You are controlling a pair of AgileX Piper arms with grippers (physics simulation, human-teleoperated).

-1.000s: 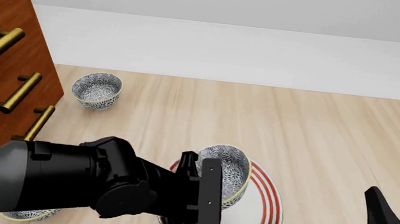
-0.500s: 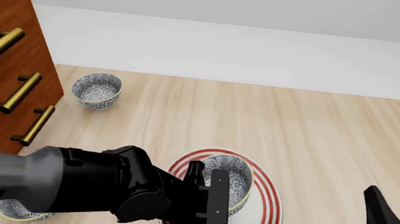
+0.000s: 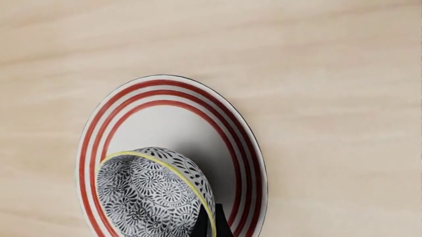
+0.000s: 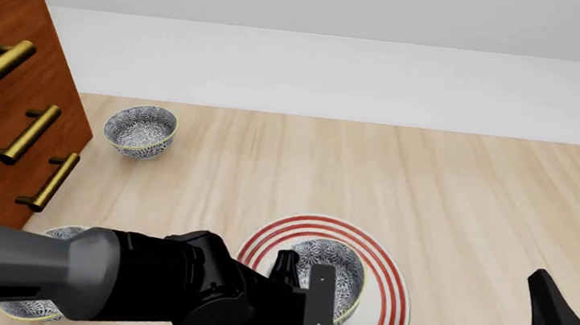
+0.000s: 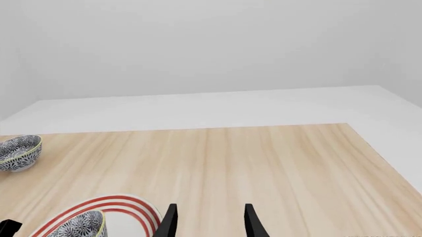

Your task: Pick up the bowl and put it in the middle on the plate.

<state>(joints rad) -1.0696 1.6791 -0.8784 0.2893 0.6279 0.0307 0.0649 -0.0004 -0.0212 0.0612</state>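
I am holding the bowl [image 4: 330, 273] over the plate [image 4: 390, 290], tilted, near the plate's middle; whether its base is touching the white surface I cannot tell. My left gripper [image 4: 302, 305] is pinching the bowl's wall at the rim, one finger [image 3: 200, 223] inside and one outside. My right gripper [image 4: 573, 322] is hanging apart from all this near the table's [image 4: 459, 196] right edge, its fingers spread wide with nothing between them. Two more patterned bowls are sitting on the table: the far bowl [image 4: 140, 131] by the wooden dresser [image 4: 0, 100], and the near bowl [image 4: 32, 309] half hidden behind my left arm.
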